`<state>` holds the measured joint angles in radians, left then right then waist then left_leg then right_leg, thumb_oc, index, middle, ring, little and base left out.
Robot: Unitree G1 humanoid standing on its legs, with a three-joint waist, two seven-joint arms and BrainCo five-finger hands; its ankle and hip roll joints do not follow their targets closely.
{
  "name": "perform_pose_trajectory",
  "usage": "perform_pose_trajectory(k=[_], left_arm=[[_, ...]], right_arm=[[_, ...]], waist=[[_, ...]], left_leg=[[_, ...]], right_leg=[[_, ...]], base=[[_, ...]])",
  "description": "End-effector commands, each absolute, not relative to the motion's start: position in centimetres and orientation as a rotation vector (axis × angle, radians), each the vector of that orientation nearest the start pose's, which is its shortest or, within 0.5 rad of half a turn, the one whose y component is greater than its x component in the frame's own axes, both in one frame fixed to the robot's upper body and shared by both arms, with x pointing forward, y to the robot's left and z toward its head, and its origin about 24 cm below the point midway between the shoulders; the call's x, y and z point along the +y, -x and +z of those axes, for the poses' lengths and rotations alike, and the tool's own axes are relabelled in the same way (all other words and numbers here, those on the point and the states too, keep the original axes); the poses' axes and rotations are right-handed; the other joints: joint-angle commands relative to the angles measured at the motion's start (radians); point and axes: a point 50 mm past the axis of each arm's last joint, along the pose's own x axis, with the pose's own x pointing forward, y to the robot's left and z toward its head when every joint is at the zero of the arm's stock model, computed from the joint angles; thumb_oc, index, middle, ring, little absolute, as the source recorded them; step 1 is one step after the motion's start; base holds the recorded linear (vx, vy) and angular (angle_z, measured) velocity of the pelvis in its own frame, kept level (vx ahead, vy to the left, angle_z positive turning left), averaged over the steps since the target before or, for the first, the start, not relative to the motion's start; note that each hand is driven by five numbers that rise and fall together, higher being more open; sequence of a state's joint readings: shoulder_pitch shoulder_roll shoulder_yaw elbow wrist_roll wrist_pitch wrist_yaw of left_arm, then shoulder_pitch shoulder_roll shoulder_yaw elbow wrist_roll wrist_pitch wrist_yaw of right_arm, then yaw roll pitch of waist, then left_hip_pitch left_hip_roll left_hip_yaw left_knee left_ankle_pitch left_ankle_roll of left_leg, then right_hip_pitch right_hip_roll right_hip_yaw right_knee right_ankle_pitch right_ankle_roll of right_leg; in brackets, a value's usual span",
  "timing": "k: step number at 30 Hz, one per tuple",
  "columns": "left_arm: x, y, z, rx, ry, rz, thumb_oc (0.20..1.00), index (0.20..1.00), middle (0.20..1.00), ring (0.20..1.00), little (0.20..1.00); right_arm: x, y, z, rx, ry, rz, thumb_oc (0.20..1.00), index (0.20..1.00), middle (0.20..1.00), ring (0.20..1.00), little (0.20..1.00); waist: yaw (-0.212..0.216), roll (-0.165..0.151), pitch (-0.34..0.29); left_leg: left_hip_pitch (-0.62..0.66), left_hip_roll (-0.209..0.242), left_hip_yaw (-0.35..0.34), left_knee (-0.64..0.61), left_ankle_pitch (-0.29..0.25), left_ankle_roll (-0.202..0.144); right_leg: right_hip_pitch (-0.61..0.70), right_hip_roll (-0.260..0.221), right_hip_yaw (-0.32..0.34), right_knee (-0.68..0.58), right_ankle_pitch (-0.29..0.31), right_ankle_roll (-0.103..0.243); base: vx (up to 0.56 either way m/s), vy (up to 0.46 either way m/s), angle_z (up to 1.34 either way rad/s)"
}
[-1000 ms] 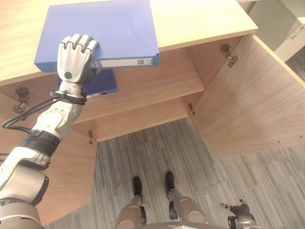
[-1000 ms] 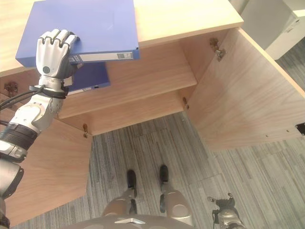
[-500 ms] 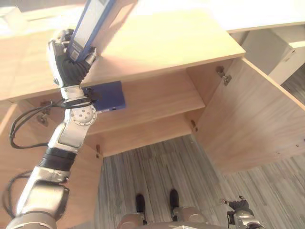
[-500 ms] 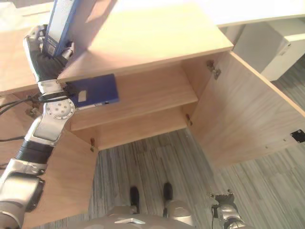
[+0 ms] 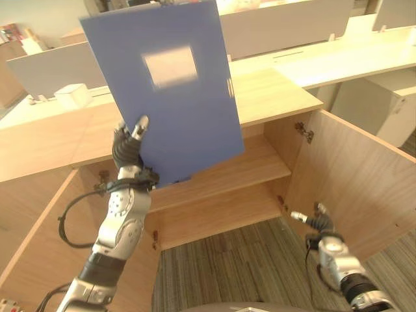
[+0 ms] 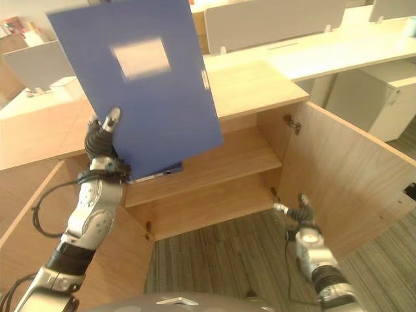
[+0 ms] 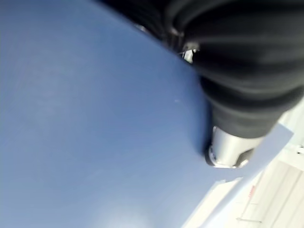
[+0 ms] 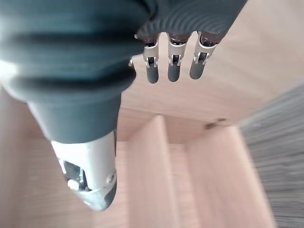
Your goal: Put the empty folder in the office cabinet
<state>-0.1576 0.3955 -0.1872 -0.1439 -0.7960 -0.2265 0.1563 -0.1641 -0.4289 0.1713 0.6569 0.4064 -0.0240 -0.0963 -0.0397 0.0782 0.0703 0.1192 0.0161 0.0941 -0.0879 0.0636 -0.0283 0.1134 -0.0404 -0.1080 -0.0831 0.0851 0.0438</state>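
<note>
While the right hand (image 6: 304,229) hangs low on the robot's right side, above the grey striped carpet (image 6: 214,260) and just in front of the open right cabinet door (image 6: 351,188), its fingers (image 8: 173,66) reach out loosely and hold nothing. Its own wrist view looks past those relaxed fingers at the cabinet's wooden shelves (image 8: 161,180).

Farther up on the left side, the left hand (image 5: 128,146) is raised in front of the office cabinet (image 5: 221,195), gripping the blue folder (image 5: 175,91) at its lower left corner. One finger lies against the front cover, and the left wrist view shows the thumb (image 7: 228,152) pressed onto the blue surface. The folder stands nearly upright, tilted slightly, its broad face with a pale label turned toward the camera, covering part of the cabinet top (image 5: 273,94) and the upper shelf behind it.

Beyond the cabinet lie pale desks (image 6: 325,52) with grey dividers (image 6: 273,19).
</note>
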Motion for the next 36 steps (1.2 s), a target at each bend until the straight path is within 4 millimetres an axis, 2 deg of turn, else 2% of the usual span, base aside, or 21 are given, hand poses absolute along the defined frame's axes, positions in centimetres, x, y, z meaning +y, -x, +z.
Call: perform_pose_trajectory(k=[1,2,3,6,7,9,10,11,14,15,16,17,19,20,21,23,25,26,27,29,36], left_arm=[[18.2,-27.4,14.9,-0.407,0.413,-0.205,0.200,0.200,0.200,0.200,0.200],[18.6,-27.1,14.2,-0.367,0.406,-0.214,0.200,0.200,0.200,0.200,0.200],[18.6,-27.1,14.2,-0.367,0.406,-0.214,0.200,0.200,0.200,0.200,0.200],[18.7,-27.1,13.2,-0.294,0.417,-0.247,0.200,0.200,0.200,0.200,0.200],[18.7,-27.1,13.2,-0.295,0.418,-0.247,0.200,0.200,0.200,0.200,0.200],[18.2,-27.1,13.5,-0.291,0.425,-0.288,0.200,0.200,0.200,0.200,0.200],[17.5,-26.9,13.7,-0.281,0.428,-0.333,0.200,0.200,0.200,0.200,0.200],[17.2,-26.9,13.8,-0.276,0.433,-0.356,0.200,0.200,0.200,0.200,0.200],[16.5,-26.7,14.2,-0.278,0.444,-0.410,0.200,0.200,0.200,0.200,0.200],[16.5,-26.7,14.2,-0.278,0.444,-0.409,0.200,0.200,0.200,0.200,0.200],[15.9,-26.6,14.6,-0.283,0.449,-0.440,0.200,0.200,0.200,0.200,0.200],[15.6,-26.5,14.7,-0.288,0.456,-0.451,0.200,0.200,0.200,0.200,0.200],[15.0,-26.3,15.0,-0.295,0.471,-0.469,0.200,0.200,0.200,0.200,0.200],[15.0,-26.3,15.0,-0.295,0.471,-0.469,0.200,0.200,0.200,0.200,0.200],[14.5,-26.3,15.3,-0.311,0.489,-0.479,0.200,0.200,0.200,0.200,0.200],[14.2,-26.3,15.4,-0.321,0.513,-0.472,0.200,0.200,0.200,0.200,0.200],[14.0,-26.3,15.3,-0.324,0.531,-0.465,0.200,0.200,0.200,0.200,0.200],[14.0,-26.3,15.3,-0.324,0.531,-0.465,0.200,0.200,0.200,0.200,0.200],[13.7,-26.1,15.2,-0.323,0.551,-0.466,0.200,0.200,0.200,0.200,0.200],[13.7,-26.1,15.1,-0.323,0.566,-0.461,0.200,0.200,0.200,0.200,0.200],[13.7,-26.0,14.7,-0.318,0.577,-0.446,0.200,0.200,0.200,0.200,0.200]], right_arm=[[-26.3,-28.4,-0.5,0.295,-0.053,-0.236,1.000,1.000,1.000,1.000,1.000],[-26.6,-29.9,2.7,0.165,-0.111,-0.224,1.000,1.000,1.000,1.000,1.000],[-26.6,-29.9,2.7,0.165,-0.112,-0.224,1.000,1.000,1.000,1.000,1.000],[-27.4,-32.4,8.7,-0.049,-0.228,-0.193,1.000,1.000,1.000,1.000,1.000],[-27.5,-32.5,8.7,-0.050,-0.229,-0.192,1.000,1.000,1.000,1.000,1.000],[-27.0,-33.4,10.5,-0.098,-0.267,-0.153,1.000,1.000,1.000,1.000,1.000],[-25.7,-34.0,11.7,-0.130,-0.300,-0.075,1.000,1.000,1.000,1.000,1.000],[-24.4,-34.2,12.1,-0.142,-0.331,-0.012,1.000,1.000,1.000,1.000,1.000],[-20.2,-33.9,12.5,-0.147,-0.385,0.186,1.000,1.000,1.000,1.000,1.000],[-20.2,-33.9,12.4,-0.147,-0.385,0.186,1.000,1.000,1.000,1.000,1.000],[-16.5,-33.2,12.4,-0.132,-0.442,0.348,1.000,1.000,1.000,1.000,1.000],[-14.8,-32.7,12.4,-0.127,-0.467,0.420,1.000,1.000,1.000,1.000,1.000],[-12.0,-31.8,12.3,-0.117,-0.520,0.523,1.000,1.000,1.000,1.000,1.000],[-12.0,-31.8,12.2,-0.116,-0.520,0.524,1.000,1.000,1.000,1.000,1.000],[-9.3,-31.1,11.5,-0.082,-0.573,0.590,1.000,1.000,1.000,1.000,1.000],[-7.0,-30.4,11.0,-0.051,-0.604,0.646,1.000,1.000,1.000,1.000,1.000],[-5.3,-29.8,10.4,-0.019,-0.624,0.687,1.000,1.000,1.000,1.000,1.000],[-5.3,-29.8,10.4,-0.019,-0.624,0.687,1.000,1.000,1.000,1.000,1.000],[-3.9,-29.1,10.0,0.005,-0.632,0.730,1.000,1.000,1.000,1.000,1.000],[-3.2,-28.6,9.8,0.016,-0.646,0.757,1.000,1.000,1.000,1.000,1.000],[-2.7,-28.0,9.8,0.017,-0.642,0.795,1.000,1.000,1.000,1.000,1.000]], waist=[[0.012,-0.069,-0.039],[0.018,-0.075,-0.043],[0.018,-0.075,-0.042],[0.033,-0.091,-0.045],[0.032,-0.091,-0.044],[0.039,-0.100,-0.043],[0.045,-0.109,-0.044],[0.048,-0.113,-0.043],[0.053,-0.121,-0.042],[0.053,-0.121,-0.042],[0.057,-0.124,-0.040],[0.057,-0.124,-0.039],[0.060,-0.125,-0.038],[0.060,-0.125,-0.038],[0.064,-0.124,-0.035],[0.069,-0.123,-0.034],[0.074,-0.123,-0.032],[0.074,-0.123,-0.032],[0.078,-0.123,-0.031],[0.083,-0.126,-0.030],[0.089,-0.132,-0.033]], left_leg=[[-0.022,0.055,0.005,0.001,-0.071,-0.062],[-0.021,0.054,0.003,0.001,-0.071,-0.062],[-0.021,0.054,0.003,0.001,-0.071,-0.062],[-0.022,0.054,-0.004,0.001,-0.071,-0.063],[-0.022,0.054,-0.005,0.001,-0.071,-0.063],[-0.024,0.054,-0.008,0.001,-0.068,-0.065],[-0.026,0.055,-0.009,0.001,-0.067,-0.066],[-0.028,0.056,-0.008,0.001,-0.066,-0.066],[-0.032,0.058,-0.010,0.001,-0.063,-0.067],[-0.032,0.058,-0.010,0.001,-0.063,-0.067],[-0.035,0.058,-0.010,0.001,-0.061,-0.067],[-0.036,0.058,-0.010,0.001,-0.061,-0.066],[-0.039,0.058,-0.010,0.001,-0.061,-0.065],[-0.039,0.058,-0.010,0.001,-0.061,-0.065],[-0.041,0.058,-0.011,0.001,-0.061,-0.063],[-0.044,0.057,-0.012,0.001,-0.060,-0.062],[-0.048,0.056,-0.014,0.001,-0.060,-0.061],[-0.048,0.056,-0.014,0.001,-0.060,-0.061],[-0.052,0.055,-0.016,0.001,-0.061,-0.060],[-0.055,0.054,-0.017,0.001,-0.061,-0.059],[-0.058,0.050,-0.021,0.001,-0.064,-0.056]], right_leg=[[0.016,-0.117,0.026,0.070,-0.160,0.104],[0.018,-0.118,0.023,0.070,-0.160,0.105],[0.019,-0.118,0.023,0.070,-0.160,0.105],[0.022,-0.121,0.015,0.070,-0.158,0.110],[0.022,-0.121,0.015,0.070,-0.158,0.110],[0.021,-0.121,0.011,0.075,-0.159,0.112],[0.020,-0.122,0.010,0.077,-0.157,0.113],[0.019,-0.123,0.010,0.077,-0.156,0.114],[0.014,-0.124,0.008,0.077,-0.153,0.114],[0.014,-0.124,0.008,0.077,-0.153,0.114],[0.010,-0.123,0.009,0.079,-0.151,0.113],[0.008,-0.124,0.009,0.079,-0.150,0.113],[0.005,-0.125,0.010,0.078,-0.148,0.112],[0.005,-0.125,0.010,0.078,-0.148,0.112],[0.000,-0.126,0.010,0.077,-0.146,0.111],[-0.002,-0.128,0.012,0.079,-0.146,0.109],[-0.005,-0.128,0.011,0.078,-0.146,0.107],[-0.005,-0.128,0.011,0.078,-0.146,0.107],[-0.007,-0.129,0.012,0.078,-0.146,0.105],[-0.009,-0.131,0.009,0.078,-0.147,0.104],[-0.009,-0.134,0.006,0.077,-0.146,0.104]], base=[[0.02,0.007,0.13],[0.01,0.006,0.08],[0.02,0.012,0.06],[0.02,0.008,0.05],[0.01,0.004,0.05],[0.01,-0.004,0.06],[0.01,-0.005,0.10],[0.01,-0.007,0.10],[0.01,-0.006,0.07],[0.00,0.001,0.08],[0.00,0.007,0.07],[0.00,0.010,0.04],[0.00,0.000,0.00],[0.00,0.000,0.00],[0.01,0.015,0.03],[0.01,0.022,0.04],[0.00,0.000,0.00],[0.00,0.000,0.00],[0.00,0.000,0.00],[0.00,0.000,0.00],[0.00,0.005,0.02]])
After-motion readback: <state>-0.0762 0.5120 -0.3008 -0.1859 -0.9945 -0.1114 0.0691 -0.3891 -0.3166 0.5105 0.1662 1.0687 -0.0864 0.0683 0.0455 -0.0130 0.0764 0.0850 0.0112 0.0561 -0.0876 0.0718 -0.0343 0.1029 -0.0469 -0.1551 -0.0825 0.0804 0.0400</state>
